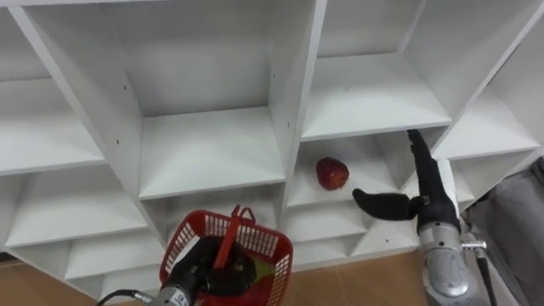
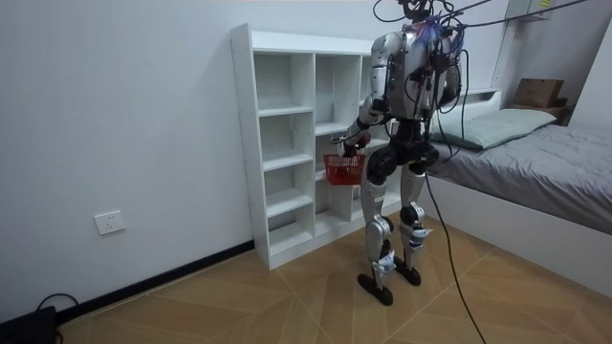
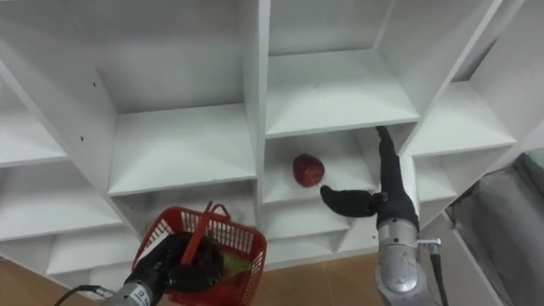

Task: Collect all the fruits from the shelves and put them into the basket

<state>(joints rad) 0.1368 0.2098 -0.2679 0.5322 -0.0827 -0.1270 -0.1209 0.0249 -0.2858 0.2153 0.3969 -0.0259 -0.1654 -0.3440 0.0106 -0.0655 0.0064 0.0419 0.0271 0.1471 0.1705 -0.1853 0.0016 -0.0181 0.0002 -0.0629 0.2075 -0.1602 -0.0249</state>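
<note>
Resting alone on a board of the white open-fronted shelf unit, in the compartment just right of the central upright, the small dark-red round fruit sits toward the front, apart from both side walls. The right hand hovers just beside it on the right, released: fingers straight and pointing up into the compartment, thumb spread sideways toward the fruit but not touching it.

Lower left, the left hand is clenched around the handle of the red plastic mesh basket, which hangs in front of the lower shelves. A yellowish-green patch shows inside the basket; it may be fruit already gathered, but the hand and handle hide too much of it to say.

In the room view the robot stands upright facing the shelf unit, with the basket held at hip height.

The fruit looks light, firm and smooth-skinned, so it should bear a steady squeeze without bruising, yet its round shape means it could roll backward or sideways if nudged off-centre. The safest hold is probably around its widest part, thumb on the near-left side and fingers wrapping the far-right side, closing evenly. Being glossy, it may slip from a fingertip pinch, so a fuller wrap into the palm seems wiser before it is carried to the basket.
</note>
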